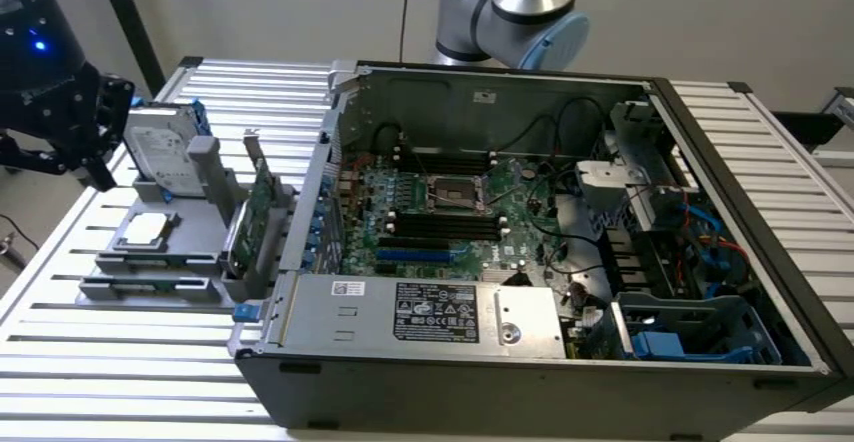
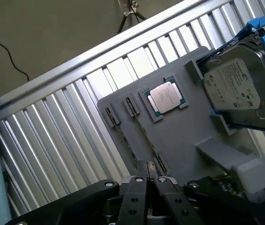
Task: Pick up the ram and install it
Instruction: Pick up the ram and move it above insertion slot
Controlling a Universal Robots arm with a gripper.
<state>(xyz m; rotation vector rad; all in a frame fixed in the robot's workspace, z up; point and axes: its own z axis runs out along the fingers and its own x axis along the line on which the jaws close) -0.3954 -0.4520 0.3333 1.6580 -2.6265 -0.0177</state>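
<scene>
Jaws of your gripper [image 2: 147,182] look pressed together and empty in the wrist view, near what seems the ram [image 2: 132,143], a thin edge standing in the grey tray [image 2: 179,140]. In the exterior view you hover by that tray; descend like this and you'd likely strike the ram, not straddle it.

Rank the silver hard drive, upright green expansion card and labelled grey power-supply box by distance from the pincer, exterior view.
1. silver hard drive, beside the pincer.
2. green expansion card, midway, standing upright.
3. grey power-supply box, toward the exterior view's right.
</scene>
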